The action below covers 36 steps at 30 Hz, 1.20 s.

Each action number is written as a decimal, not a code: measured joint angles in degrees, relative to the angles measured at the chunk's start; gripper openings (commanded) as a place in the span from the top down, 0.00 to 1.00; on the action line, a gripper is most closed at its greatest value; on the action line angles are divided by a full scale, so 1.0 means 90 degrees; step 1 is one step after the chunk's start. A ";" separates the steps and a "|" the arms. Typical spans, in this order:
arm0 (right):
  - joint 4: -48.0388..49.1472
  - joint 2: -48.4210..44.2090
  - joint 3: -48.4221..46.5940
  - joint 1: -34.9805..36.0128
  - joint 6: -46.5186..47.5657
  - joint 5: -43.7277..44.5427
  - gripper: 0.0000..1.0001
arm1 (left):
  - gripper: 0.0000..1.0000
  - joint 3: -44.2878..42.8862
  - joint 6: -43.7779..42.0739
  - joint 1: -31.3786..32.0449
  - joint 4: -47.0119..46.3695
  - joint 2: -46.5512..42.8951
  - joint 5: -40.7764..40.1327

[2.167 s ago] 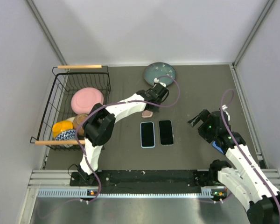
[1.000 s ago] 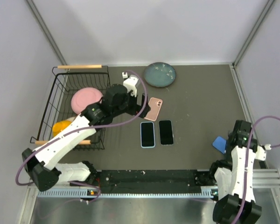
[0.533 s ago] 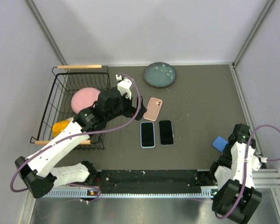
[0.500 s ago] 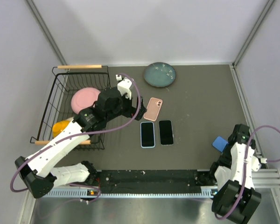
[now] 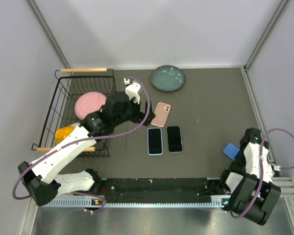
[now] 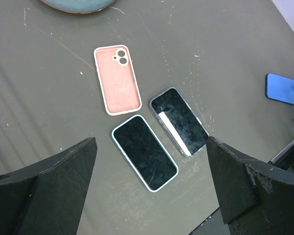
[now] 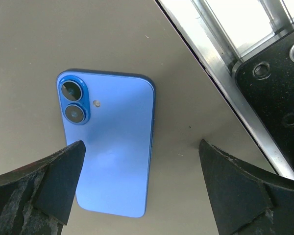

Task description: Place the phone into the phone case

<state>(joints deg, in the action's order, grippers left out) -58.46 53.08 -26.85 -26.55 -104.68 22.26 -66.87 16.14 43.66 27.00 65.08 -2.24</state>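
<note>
A pink phone case [image 5: 161, 113] [image 6: 116, 80] lies empty, inside up, on the dark table. Just nearer are a phone with a pale blue rim [image 5: 155, 141] [image 6: 144, 152] and a dark phone [image 5: 174, 138] [image 6: 179, 121], both screen up. A blue phone [image 5: 230, 151] [image 7: 108, 144] lies face down at the near right. My left gripper [image 5: 145, 111] [image 6: 152, 191] hovers open to the left of the case, holding nothing. My right gripper [image 5: 246, 146] [image 7: 139, 188] is open above the blue phone's right edge, also with nothing in it.
A teal plate [image 5: 167, 78] sits at the back centre. A black wire basket [image 5: 56, 110] on the left holds a pink plate [image 5: 89, 104] and bowls. Metal rails [image 5: 152, 188] run along the near edge, close to the blue phone.
The left arm drew back leftward from the pink case, leaving it uncovered on the table. The right arm folded back to the near right by the blue phone. The left jaws opened; the right jaws stayed open.
</note>
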 measured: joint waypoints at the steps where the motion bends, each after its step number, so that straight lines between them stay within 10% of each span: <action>1: 0.0027 0.0126 -0.0044 0.0000 0.0005 0.0019 0.01 | 0.01 0.0000 0.0017 -0.0002 0.0002 0.0027 0.0010; 36: 0.1093 0.2013 -0.1032 -0.0282 0.1171 -0.0095 0.01 | 0.01 -0.0002 0.0029 0.0000 -0.0061 0.0318 -0.0012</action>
<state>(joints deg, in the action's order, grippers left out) -48.62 71.20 -36.14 -29.08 -94.15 21.41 -66.89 16.40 43.66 26.46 67.94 -2.35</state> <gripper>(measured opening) 0.987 0.987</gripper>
